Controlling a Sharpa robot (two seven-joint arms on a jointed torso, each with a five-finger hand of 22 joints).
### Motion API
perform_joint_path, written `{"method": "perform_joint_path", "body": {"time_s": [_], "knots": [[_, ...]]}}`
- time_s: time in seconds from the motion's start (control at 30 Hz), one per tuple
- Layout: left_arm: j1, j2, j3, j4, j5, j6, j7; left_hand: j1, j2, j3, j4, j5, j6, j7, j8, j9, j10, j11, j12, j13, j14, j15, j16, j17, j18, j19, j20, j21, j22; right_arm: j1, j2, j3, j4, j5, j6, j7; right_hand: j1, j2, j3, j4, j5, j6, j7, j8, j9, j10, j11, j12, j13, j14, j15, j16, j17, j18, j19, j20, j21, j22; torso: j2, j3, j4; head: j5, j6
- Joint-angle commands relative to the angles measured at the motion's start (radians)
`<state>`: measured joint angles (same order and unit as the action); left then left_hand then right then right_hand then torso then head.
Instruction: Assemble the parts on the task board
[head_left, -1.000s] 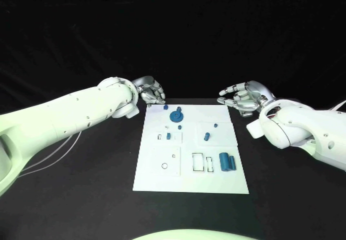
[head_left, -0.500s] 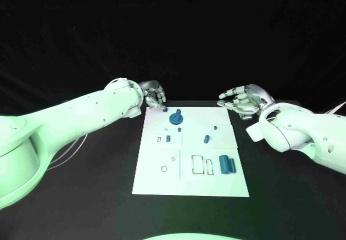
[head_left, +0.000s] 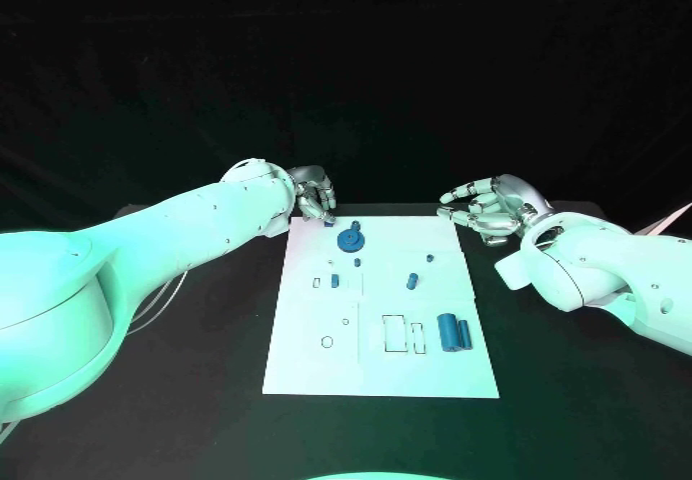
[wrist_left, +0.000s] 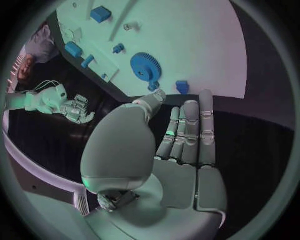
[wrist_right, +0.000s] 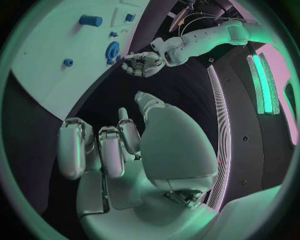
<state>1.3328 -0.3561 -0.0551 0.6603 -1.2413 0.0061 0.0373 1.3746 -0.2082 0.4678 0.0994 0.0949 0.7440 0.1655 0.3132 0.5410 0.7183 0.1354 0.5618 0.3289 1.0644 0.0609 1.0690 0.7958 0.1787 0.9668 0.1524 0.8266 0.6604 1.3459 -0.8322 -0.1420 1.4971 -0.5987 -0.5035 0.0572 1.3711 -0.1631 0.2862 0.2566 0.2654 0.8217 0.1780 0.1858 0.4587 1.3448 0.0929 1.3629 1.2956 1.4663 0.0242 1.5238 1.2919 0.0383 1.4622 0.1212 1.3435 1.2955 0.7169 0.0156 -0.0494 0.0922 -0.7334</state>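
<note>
Robot body: white arms, silver hands.
Left hand (head_left: 313, 192), right hand (head_left: 490, 207): segmented metal fingers; smooth bulbous arm shells.

Seen from above, the head camera looks steeply down on the white task board (head_left: 378, 300) lying on the black surface (head_left: 173, 380). Each wrist camera sits close behind its own hand, facing the board's far edge. All three views share the blue gear (head_left: 351, 239); the right wrist view also catches the left hand (wrist_right: 142, 65).

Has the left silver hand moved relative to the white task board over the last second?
Yes. The left hand has moved down to the white task board's far-left corner.
</note>
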Motion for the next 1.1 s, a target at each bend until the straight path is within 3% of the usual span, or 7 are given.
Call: {"method": "perform_joint_path", "body": {"time_s": [0.03,0.33,0.7,1.1], "knots": [[-0.003,0.012,-0.001,-0.015,-0.003,0.012,-0.003,0.009,0.000,-0.021,0.007,-0.016,0.011,-0.002,-0.019,-0.011,-0.023,0.001,-0.011,-0.012,-0.010,0.004,0.019,-0.010,0.004,0.006,0.008,-0.006,-0.001,0.000,0.001,0.000,0.004,-0.002,0.002,0.002,-0.037,-0.009,0.029,0.002,0.005,-0.008,-0.001,0.015,-0.005,-0.011,-0.002,-0.009,0.033,0.075,-0.011,-0.014,0.168,0.019,-0.005,-0.006,-0.021,0.122,0.005,0.0014,-0.0052,0.002,0.002],[-0.008,0.027,-0.003,-0.042,-0.004,0.009,0.000,0.028,0.006,-0.018,0.006,-0.023,0.032,-0.016,-0.029,-0.029,-0.019,-0.006,-0.012,-0.025,-0.011,-0.003,0.043,-0.023,0.005,0.005,0.006,0.004,0.008,0.000,0.002,0.000,0.007,-0.002,0.002,0.001,-0.038,-0.009,0.031,0.002,0.005,-0.009,-0.001,0.016,-0.006,-0.010,-0.002,-0.008,0.034,0.076,-0.011,-0.013,0.170,0.019,-0.004,-0.006,-0.020,0.123,0.006,0.0014,-0.0068,0.000,0.000],[-0.008,0.033,-0.003,-0.057,-0.004,0.002,-0.001,0.041,0.014,-0.016,0.009,-0.028,0.020,-0.015,-0.062,-0.056,-0.025,-0.010,-0.024,-0.046,-0.014,-0.012,0.066,-0.042,0.005,0.001,0.000,0.016,0.021,0.000,0.003,0.000,0.007,-0.002,0.002,0.000,-0.038,-0.009,0.031,0.002,0.005,-0.009,-0.001,0.016,-0.006,-0.010,-0.002,-0.008,0.034,0.076,-0.011,-0.013,0.170,0.019,-0.004,-0.006,-0.020,0.123,0.006,0.0021,-0.0058,-0.002,0.000],[-0.017,0.048,-0.004,-0.085,-0.004,0.006,-0.002,0.059,0.032,0.010,0.014,-0.032,0.086,-0.027,-0.071,-0.082,0.026,-0.018,-0.038,-0.082,0.013,-0.022,0.124,-0.045,0.005,0.002,-0.007,0.047,0.049,0.000,0.006,0.000,0.007,-0.002,0.003,0.000,-0.038,-0.009,0.031,0.002,0.005,-0.009,-0.001,0.016,-0.006,-0.010,-0.002,-0.008,0.034,0.076,-0.011,-0.013,0.170,0.019,-0.004,-0.006,-0.020,0.123,0.008,0.0023,-0.0070,-0.006,-0.002]]}}
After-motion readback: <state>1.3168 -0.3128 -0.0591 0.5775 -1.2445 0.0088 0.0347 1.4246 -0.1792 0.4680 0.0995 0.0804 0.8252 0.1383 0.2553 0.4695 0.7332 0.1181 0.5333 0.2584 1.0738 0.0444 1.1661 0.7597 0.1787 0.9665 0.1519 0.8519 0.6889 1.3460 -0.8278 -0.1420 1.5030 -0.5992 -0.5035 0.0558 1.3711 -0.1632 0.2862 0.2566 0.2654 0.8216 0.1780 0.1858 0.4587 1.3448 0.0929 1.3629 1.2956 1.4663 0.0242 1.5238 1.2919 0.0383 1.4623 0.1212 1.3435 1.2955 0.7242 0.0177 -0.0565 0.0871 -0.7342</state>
